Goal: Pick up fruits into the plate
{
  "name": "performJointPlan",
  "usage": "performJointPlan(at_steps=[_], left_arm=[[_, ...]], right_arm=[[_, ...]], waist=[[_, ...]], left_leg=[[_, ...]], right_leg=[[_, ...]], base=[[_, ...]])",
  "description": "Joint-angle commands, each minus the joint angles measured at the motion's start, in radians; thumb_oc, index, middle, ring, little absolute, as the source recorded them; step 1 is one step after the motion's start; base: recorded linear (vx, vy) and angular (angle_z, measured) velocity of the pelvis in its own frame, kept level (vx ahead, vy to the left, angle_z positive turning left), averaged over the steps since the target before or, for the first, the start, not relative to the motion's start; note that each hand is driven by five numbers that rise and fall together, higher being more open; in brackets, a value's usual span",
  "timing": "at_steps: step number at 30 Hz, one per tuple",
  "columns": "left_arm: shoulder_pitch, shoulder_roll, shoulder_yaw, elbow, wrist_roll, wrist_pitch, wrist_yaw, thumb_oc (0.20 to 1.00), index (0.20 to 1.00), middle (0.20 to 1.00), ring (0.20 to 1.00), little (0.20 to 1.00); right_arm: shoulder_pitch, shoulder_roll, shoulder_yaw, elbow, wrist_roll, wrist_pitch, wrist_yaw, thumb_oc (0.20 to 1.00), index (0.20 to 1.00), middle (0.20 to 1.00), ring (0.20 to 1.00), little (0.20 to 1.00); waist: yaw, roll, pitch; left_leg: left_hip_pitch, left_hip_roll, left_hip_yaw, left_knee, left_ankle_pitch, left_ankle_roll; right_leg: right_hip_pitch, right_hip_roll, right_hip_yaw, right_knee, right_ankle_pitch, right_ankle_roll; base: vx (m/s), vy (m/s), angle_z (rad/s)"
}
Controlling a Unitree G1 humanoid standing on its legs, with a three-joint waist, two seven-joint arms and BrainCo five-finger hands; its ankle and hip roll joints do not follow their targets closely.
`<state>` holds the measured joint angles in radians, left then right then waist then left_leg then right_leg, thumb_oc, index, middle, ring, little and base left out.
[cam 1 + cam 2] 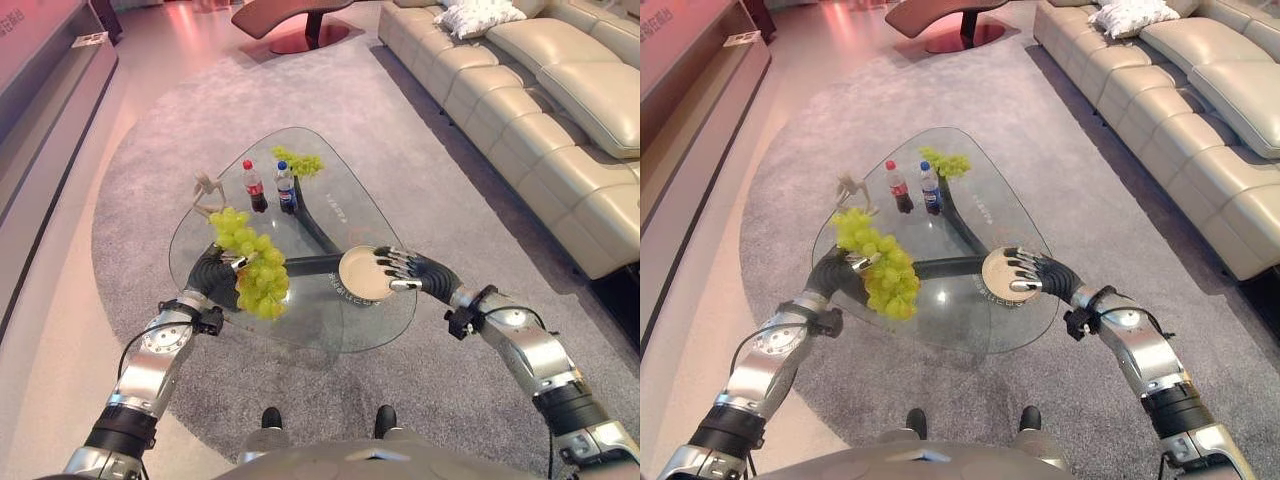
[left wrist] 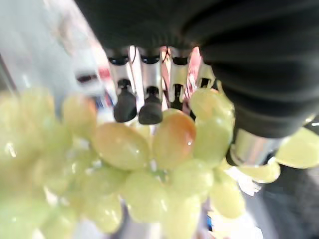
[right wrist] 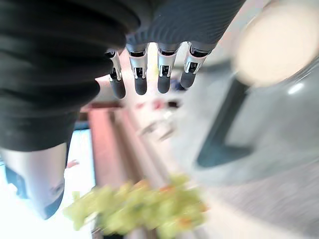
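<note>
A robot's left hand (image 1: 228, 262) holds a large bunch of green grapes (image 1: 252, 265) lifted above the near left part of a glass coffee table (image 1: 370, 215), its fingers (image 2: 125, 104) curled around the top of the bunch while the grapes hang below. The right hand (image 1: 400, 270) hovers over a round cream plate (image 1: 360, 272) that sits on the near right part of the table, its fingers (image 3: 141, 84) straight and relaxed, holding nothing. The hanging bunch and the plate stand apart, with bare glass between them. A second, smaller bunch of grapes (image 1: 300, 162) lies near the table's far edge, just beyond two small bottles (image 1: 270, 186), one red-capped and one blue-capped, standing side by side. A small pale figurine (image 1: 207, 190) stands to the left of the bottles. The table rests on a round grey rug (image 1: 150, 180), with a beige sofa (image 1: 530, 110) along the right.
</note>
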<state>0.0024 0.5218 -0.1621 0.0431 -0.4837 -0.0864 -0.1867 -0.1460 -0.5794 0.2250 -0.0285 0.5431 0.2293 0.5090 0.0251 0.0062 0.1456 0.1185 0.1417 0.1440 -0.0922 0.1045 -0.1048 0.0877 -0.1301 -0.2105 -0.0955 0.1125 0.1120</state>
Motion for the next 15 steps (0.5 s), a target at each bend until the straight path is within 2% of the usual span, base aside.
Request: performJointPlan(at_steps=[1,3,5,7,15], left_arm=[[-0.102,0.031,-0.028,-0.051,-0.153,-0.034,-0.103,0.2,0.2,0.2,0.2,0.2],[-0.137,0.02,-0.076,-0.075,-0.246,-0.007,-0.154,0.2,0.2,0.2,0.2,0.2],[-0.148,0.019,-0.091,-0.088,-0.29,-0.003,-0.188,0.2,0.2,0.2,0.2,0.2],[-0.165,0.006,-0.112,-0.116,-0.394,0.006,-0.252,0.2,0.2,0.2,0.2,0.2],[-0.232,-0.03,-0.199,-0.155,-0.435,-0.012,-0.245,0.2,0.2,0.2,0.2,0.2]], right_arm=[[-0.081,0.015,0.049,-0.064,0.123,-0.008,0.047,1.0,1.0,1.0,1.0,1.0],[-0.128,0.03,0.09,-0.149,0.183,0.031,0.039,1.0,1.0,1.0,1.0,1.0],[-0.148,0.028,0.101,-0.176,0.202,0.029,0.028,1.0,1.0,1.0,1.0,1.0],[-0.177,0.055,0.128,-0.213,0.246,0.035,0.017,1.0,1.0,1.0,1.0,1.0],[-0.289,0.126,0.189,-0.266,0.384,0.063,-0.108,1.0,1.0,1.0,1.0,1.0]], waist=[[0.01,-0.029,-0.047],[0.003,-0.026,-0.056],[0.001,-0.025,-0.058],[-0.002,-0.024,-0.061],[-0.011,-0.027,-0.07]], left_leg=[[0.0,0.001,0.027,0.06,-0.144,-0.005],[0.007,0.001,0.031,0.055,-0.146,-0.005],[0.009,0.002,0.033,0.052,-0.146,-0.005],[0.01,0.002,0.036,0.053,-0.148,-0.004],[0.03,0.005,0.044,0.038,-0.148,-0.002]], right_leg=[[0.06,-0.054,-0.081,0.06,-0.125,0.031],[0.061,-0.057,-0.076,0.055,-0.121,0.034],[0.061,-0.058,-0.075,0.052,-0.119,0.036],[0.059,-0.06,-0.068,0.051,-0.115,0.037],[0.068,-0.063,-0.054,0.037,-0.106,0.041]], base=[[0.0,0.0,0.0],[-0.02,0.002,0.01],[-0.02,0.004,0.0],[-0.06,0.007,-0.02],[-0.01,0.001,-0.02]])
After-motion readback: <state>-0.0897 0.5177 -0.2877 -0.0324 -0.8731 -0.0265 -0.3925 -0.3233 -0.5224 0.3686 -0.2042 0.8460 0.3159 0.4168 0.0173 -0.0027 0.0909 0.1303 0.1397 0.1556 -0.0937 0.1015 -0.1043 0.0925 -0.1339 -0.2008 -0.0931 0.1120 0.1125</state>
